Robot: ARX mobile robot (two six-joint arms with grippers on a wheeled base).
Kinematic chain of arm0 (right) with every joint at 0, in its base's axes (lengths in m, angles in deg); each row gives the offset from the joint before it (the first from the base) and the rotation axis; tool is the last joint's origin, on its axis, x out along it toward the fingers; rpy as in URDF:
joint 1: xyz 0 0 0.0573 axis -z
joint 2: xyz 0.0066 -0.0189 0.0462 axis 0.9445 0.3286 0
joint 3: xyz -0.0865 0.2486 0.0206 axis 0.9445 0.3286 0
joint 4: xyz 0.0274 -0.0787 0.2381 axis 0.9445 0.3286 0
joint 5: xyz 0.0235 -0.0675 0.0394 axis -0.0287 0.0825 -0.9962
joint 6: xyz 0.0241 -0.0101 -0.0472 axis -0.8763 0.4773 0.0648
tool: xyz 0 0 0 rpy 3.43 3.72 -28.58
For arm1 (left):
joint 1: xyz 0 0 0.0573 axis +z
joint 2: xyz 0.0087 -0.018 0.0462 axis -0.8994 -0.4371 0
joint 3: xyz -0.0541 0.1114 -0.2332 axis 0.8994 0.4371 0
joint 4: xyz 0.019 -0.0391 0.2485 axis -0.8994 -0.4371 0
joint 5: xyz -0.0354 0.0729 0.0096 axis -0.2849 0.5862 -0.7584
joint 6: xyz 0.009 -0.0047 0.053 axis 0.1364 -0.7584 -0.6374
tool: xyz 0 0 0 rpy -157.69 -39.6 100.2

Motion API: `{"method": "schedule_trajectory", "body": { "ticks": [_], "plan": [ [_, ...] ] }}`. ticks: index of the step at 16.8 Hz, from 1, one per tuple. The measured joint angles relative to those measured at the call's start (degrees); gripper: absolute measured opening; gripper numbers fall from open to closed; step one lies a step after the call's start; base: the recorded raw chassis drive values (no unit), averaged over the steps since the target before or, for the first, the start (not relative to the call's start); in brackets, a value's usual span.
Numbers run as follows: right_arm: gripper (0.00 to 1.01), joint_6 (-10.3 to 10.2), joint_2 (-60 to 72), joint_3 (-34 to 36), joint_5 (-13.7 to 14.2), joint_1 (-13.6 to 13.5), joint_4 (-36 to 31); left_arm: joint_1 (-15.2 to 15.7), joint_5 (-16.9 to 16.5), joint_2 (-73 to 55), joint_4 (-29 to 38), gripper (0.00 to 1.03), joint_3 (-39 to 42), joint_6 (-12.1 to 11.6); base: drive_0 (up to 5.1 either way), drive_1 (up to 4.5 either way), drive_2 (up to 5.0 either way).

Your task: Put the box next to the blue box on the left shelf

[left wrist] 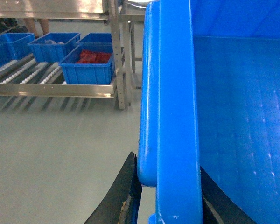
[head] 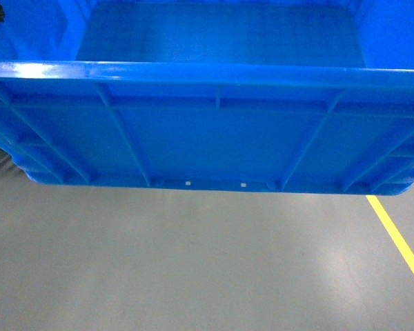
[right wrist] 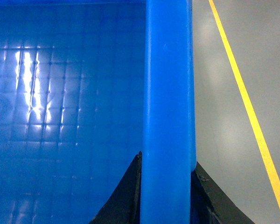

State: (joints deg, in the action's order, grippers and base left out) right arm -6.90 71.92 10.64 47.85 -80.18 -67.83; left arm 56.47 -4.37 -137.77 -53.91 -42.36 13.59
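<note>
The box is a large bright-blue open crate that fills the top of the head view, held up above the grey floor. My left gripper is shut on its left rim, one black finger outside and one inside. The right rim is held the same way by my right gripper. The left shelf, with a shiny front bar and white rollers, shows far off in the left wrist view. A blue box with red parts sits at its right end.
Three more blue boxes sit further back on the shelf, with bare roller lanes in front of two of them. A steel post ends the rack. A yellow floor line runs on the right.
</note>
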Motion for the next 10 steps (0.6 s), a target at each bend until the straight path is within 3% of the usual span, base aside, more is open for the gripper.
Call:
{"method": "schedule_trajectory", "body": {
  "ticks": [10],
  "plan": [
    [0.2,0.0,0.0,0.0,-0.1,0.0,-0.1,0.0,-0.1,0.0,-0.2,0.19,0.0,0.0,0.0,4.32,-4.3]
  ]
}}
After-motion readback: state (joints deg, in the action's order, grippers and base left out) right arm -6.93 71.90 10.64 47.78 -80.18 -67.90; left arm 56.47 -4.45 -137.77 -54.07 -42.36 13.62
